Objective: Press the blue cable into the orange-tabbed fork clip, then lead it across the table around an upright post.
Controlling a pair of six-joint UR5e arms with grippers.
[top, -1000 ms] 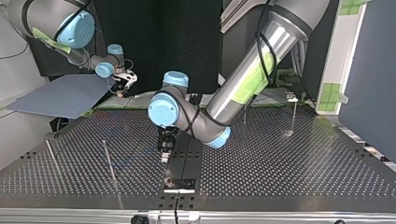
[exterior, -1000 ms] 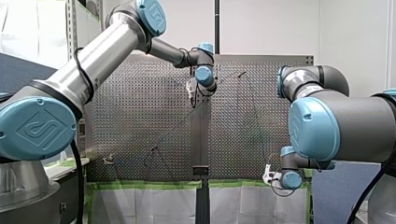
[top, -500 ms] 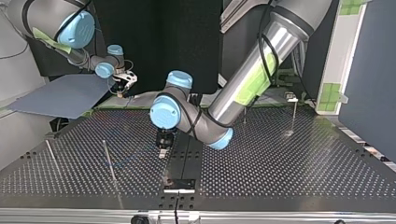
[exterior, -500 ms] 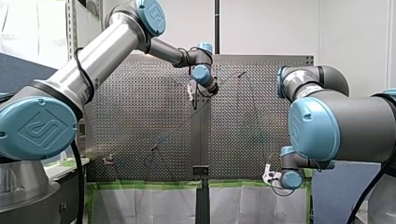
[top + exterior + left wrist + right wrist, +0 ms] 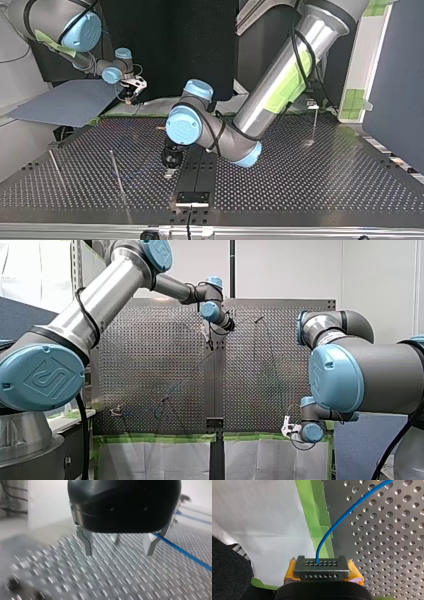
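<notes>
Shows my left gripper [image 5: 118,553] released, its two bare metal fingers [image 5: 87,542] spread wide with nothing between them. Hangs low over the perforated metal table [image 5: 300,175], near its middle and just left of the black centre strip [image 5: 202,177] in the top view; cannot tell whether the tips touch the surface. Has the thin blue cable [image 5: 185,553] passing close by the outer side of one finger in the left wrist view, outside the open gap, and running away across the holes; cannot tell whether it touches that finger.

Finds my right gripper [image 5: 322,567] clenched on the same cable at the table's edge, at the far left of the top view. Presses yellow pads [image 5: 290,571] against either side of a grey drilled metal block [image 5: 339,571], with the cable rising out of the block's holes and curving away over the table. Shows a strip of green tape [image 5: 317,505] along that edge, and a white sheet [image 5: 262,517] beyond it.

Places a thin upright metal post [image 5: 116,172] near my left gripper, to its left in the top view, and a second thin post [image 5: 55,165] further left. Sets a small fork clip [image 5: 312,105] on a thin stalk at the far right of the top view, well apart from both grippers; tab colour too small to tell.
</notes>
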